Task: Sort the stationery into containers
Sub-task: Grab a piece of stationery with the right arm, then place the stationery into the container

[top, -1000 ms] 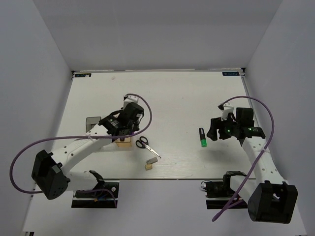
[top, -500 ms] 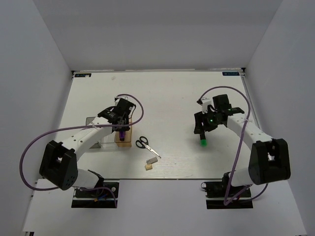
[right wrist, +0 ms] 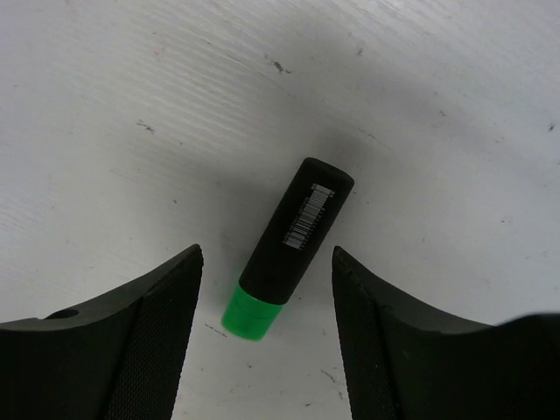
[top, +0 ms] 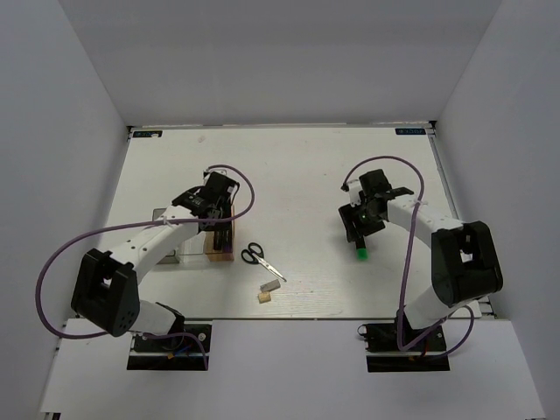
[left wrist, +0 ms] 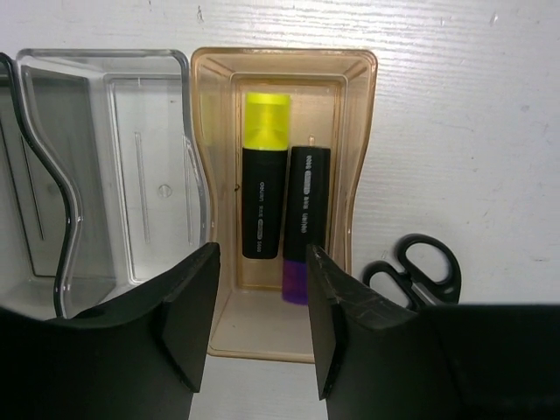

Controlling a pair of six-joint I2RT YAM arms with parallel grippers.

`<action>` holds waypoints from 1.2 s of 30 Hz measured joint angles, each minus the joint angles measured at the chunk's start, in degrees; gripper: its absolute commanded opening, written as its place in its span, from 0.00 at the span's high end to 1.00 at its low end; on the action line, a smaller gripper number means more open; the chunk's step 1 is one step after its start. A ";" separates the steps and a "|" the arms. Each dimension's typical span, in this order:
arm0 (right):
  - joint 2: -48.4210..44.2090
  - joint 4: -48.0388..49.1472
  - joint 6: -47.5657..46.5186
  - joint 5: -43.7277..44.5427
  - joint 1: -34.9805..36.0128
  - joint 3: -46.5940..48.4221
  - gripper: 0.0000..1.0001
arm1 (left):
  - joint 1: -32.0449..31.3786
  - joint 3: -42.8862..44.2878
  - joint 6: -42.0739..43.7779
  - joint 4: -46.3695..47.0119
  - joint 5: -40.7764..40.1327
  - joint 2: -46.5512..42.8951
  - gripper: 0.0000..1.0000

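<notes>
Left gripper [left wrist: 261, 289]: jaws apart, holding nothing and touching nothing. It hangs over the near end of the amber tray [left wrist: 363, 157]. Ahead of the fingers [left wrist: 188, 315], two highlighters lie side by side on the tray floor. The yellow highlighter [left wrist: 264, 192] is on the left with its coloured end away from the gripper. The purple highlighter [left wrist: 304, 210] is on the right with its coloured end toward the gripper. The clear tray [left wrist: 131, 157] sits against the amber tray, left of the left finger. The scissors [left wrist: 418, 271] lie on the table [top: 306, 166] just right of the right finger, outside the trays.

Right gripper [right wrist: 267, 262]: jaws wide apart, gripping nothing. They straddle the green highlighter [right wrist: 293, 236] with a gap on each side. It lies flat on the table and aslant, green end toward the gripper, barcode label up.

In the top view, two small blocks [top: 266, 291] lie on the table on the near side of the scissors, close together.

Arm pose, top view: the left arm runs from its base at the near edge out to the trays, wrist turned down. The right arm reaches forward and bends inward, gripper pointing down at the green highlighter.
</notes>
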 measured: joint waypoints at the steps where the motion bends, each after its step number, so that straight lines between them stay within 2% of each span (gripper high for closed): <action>1: 0.20 0.02 0.07 0.81 0.13 -0.02 0.36 | 0.17 0.31 0.04 -0.02 0.09 0.00 0.45; 6: 2.56 0.24 0.61 3.72 0.57 0.04 0.37 | 0.28 0.55 0.11 -0.35 1.14 -2.51 0.44; 10: 5.62 1.05 1.33 6.69 1.46 0.87 0.45 | 0.11 -2.27 0.26 0.07 4.90 -10.62 0.26; 13: 6.38 1.40 2.21 6.88 1.86 1.57 0.71 | -0.13 -7.21 0.22 0.26 8.79 -20.02 0.19; 14: 6.67 1.46 2.54 6.88 1.92 1.77 0.89 | -0.20 -8.98 0.20 0.13 9.99 -23.23 0.19; 15: 6.91 1.31 2.73 6.99 1.92 2.08 0.98 | -0.24 -10.51 0.17 -0.17 11.04 -26.16 0.19; 16: 7.06 1.14 3.02 6.84 1.90 2.38 1.00 | -0.26 -12.20 0.13 -0.20 11.98 -27.91 0.18; 21: 7.76 0.09 3.56 5.05 2.23 3.87 1.00 | -0.39 -18.47 0.02 -1.55 16.04 -37.90 0.18; 25: 9.40 -3.56 2.43 -1.88 4.52 6.91 1.00 | -0.42 -21.00 0.74 -2.97 19.04 -43.04 0.18; 27: 10.91 -6.36 1.70 -6.27 6.73 11.34 1.00 | -0.42 -21.42 1.46 -3.65 20.13 -45.55 0.18; 32: 17.62 -10.82 1.44 -17.81 12.72 31.41 1.00 | -0.50 -22.67 2.51 -3.65 21.20 -52.61 0.18; 35: 22.71 -9.94 4.52 -24.44 16.24 42.97 1.00 | -0.50 -24.26 2.32 -3.67 21.75 -56.41 0.29; 36: 24.24 -8.96 6.51 -26.71 17.33 45.77 1.00 | -0.50 -24.65 2.12 -3.65 22.14 -57.13 0.39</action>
